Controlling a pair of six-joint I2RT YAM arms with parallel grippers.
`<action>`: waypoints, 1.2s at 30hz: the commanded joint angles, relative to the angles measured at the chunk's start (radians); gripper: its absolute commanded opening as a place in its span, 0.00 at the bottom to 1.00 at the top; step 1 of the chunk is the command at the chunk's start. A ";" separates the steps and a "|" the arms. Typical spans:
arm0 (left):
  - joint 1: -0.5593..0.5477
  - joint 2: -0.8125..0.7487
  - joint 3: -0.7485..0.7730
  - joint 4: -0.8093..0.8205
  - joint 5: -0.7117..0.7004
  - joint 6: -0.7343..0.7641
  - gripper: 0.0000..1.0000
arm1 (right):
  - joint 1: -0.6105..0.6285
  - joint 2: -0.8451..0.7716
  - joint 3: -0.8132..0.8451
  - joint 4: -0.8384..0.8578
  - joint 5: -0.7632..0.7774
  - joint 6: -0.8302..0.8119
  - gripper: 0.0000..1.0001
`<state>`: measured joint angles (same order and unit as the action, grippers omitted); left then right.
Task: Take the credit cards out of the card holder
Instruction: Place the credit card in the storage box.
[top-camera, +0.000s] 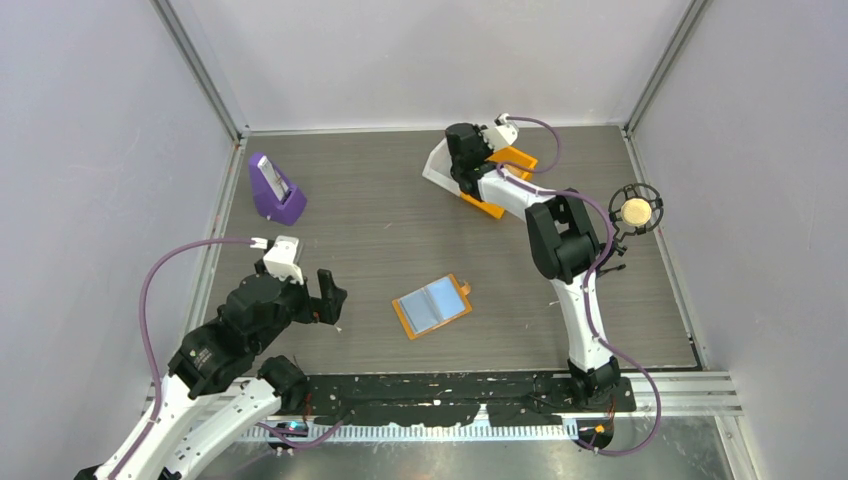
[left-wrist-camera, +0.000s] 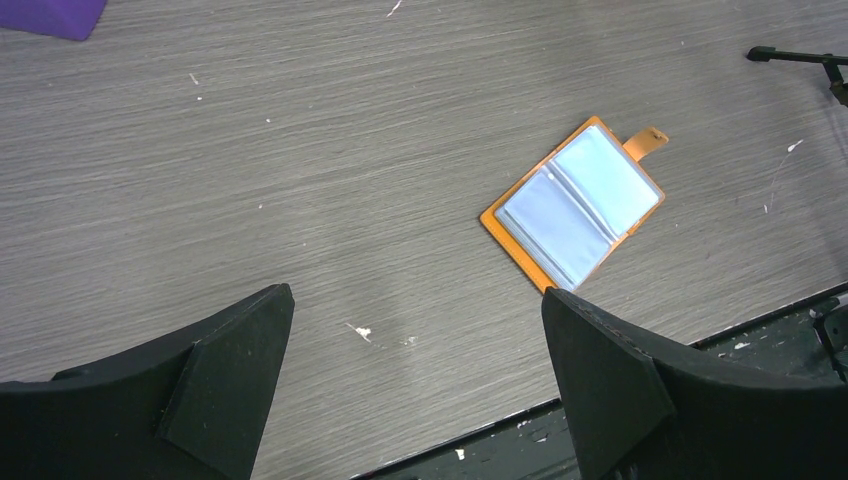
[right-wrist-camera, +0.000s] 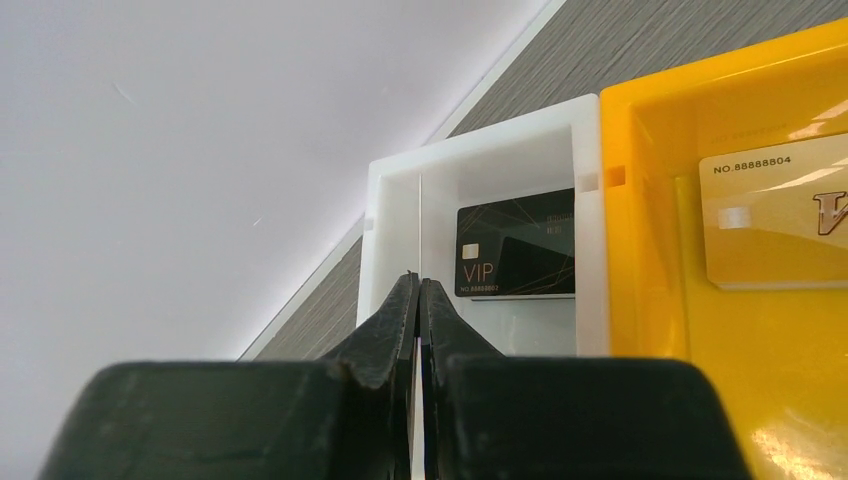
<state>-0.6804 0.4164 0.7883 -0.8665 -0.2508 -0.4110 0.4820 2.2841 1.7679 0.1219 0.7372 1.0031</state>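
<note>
The card holder (top-camera: 432, 306) lies open on the table, an orange wallet with light blue panels, and also shows in the left wrist view (left-wrist-camera: 575, 205). My left gripper (top-camera: 338, 298) is open and empty, hovering left of it (left-wrist-camera: 415, 292). My right gripper (top-camera: 462, 180) is at the back, above a white bin (right-wrist-camera: 480, 150); its jaws (right-wrist-camera: 418, 280) are pressed on a thin white card seen edge-on. A black VIP card (right-wrist-camera: 515, 245) lies in the white bin. A gold card (right-wrist-camera: 775, 215) lies in the adjoining orange bin (right-wrist-camera: 640, 200).
A purple stand (top-camera: 272, 190) holding a device sits at the back left. A round gold-faced object on a black stand (top-camera: 635, 210) is at the right edge. Enclosure walls surround the table. A black strip runs along the near edge.
</note>
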 joint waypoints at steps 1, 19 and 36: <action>-0.002 -0.013 -0.001 0.023 0.005 0.008 1.00 | 0.003 -0.034 0.012 0.038 0.078 0.015 0.05; -0.001 -0.013 -0.001 0.024 -0.004 0.005 1.00 | -0.010 0.065 0.154 -0.114 0.079 0.071 0.05; -0.002 -0.016 -0.002 0.024 -0.007 0.003 1.00 | -0.027 0.085 0.143 -0.143 0.053 0.104 0.07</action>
<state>-0.6804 0.4061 0.7883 -0.8665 -0.2516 -0.4114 0.4637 2.3775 1.8927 -0.0395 0.7670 1.0760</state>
